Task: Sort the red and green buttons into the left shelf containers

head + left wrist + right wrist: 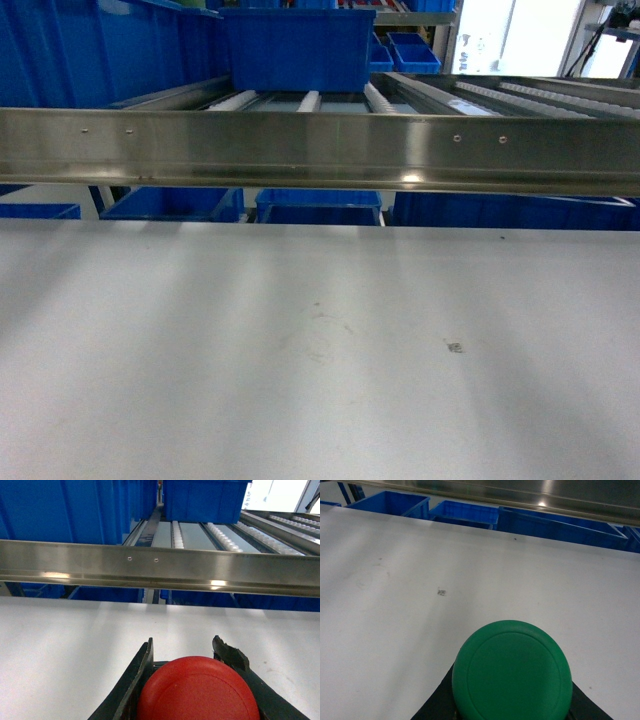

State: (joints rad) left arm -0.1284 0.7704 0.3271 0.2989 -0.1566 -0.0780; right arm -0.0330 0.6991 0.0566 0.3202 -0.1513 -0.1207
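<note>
Carrying both pieces at once, ready for dropping: red button pinched between left gripper fingers, green button apparently clamped in right gripper, above the white table, short of the blue bins.

Red button, green button, blue bins

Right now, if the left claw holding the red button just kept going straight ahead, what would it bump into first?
Probably the long steel rail across the front of the shelf. The left claw, shut on the red button, points over bare white table at that rail. Depth is hard to judge, so it may pass under.
</note>
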